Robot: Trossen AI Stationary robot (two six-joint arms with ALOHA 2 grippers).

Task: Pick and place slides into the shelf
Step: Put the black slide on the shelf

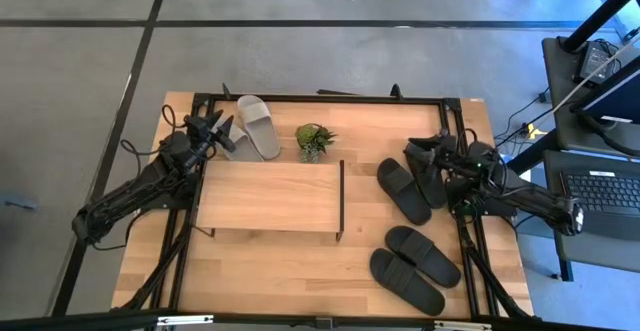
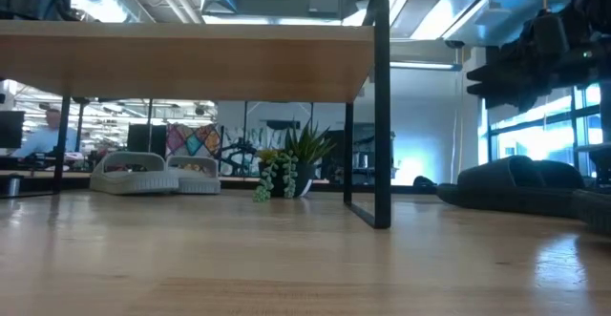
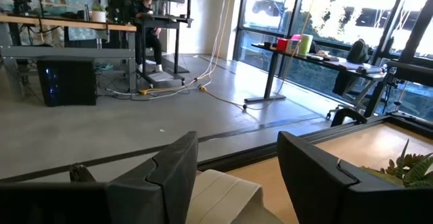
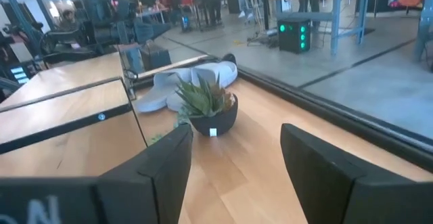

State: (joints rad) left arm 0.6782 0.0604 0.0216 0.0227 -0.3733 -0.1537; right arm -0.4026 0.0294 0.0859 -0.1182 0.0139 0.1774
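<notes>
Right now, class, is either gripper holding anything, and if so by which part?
Nothing is held. The left gripper is open above a grey-white slide; the right gripper is open and empty.

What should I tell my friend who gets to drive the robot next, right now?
Left hand: open, holding nothing, over the grey slides at the table's far left.
Right hand: open, holding nothing, at the far right, above one black pair.
The other black pair lies near the front right.
The shelf stands mid-table, its top board bare; the low view shows nothing under it either.
A small plant stands behind the shelf.
Done: no slides on the shelf yet.
Left: all six slides. The grey pair is probably the easiest start for the left hand.
</notes>
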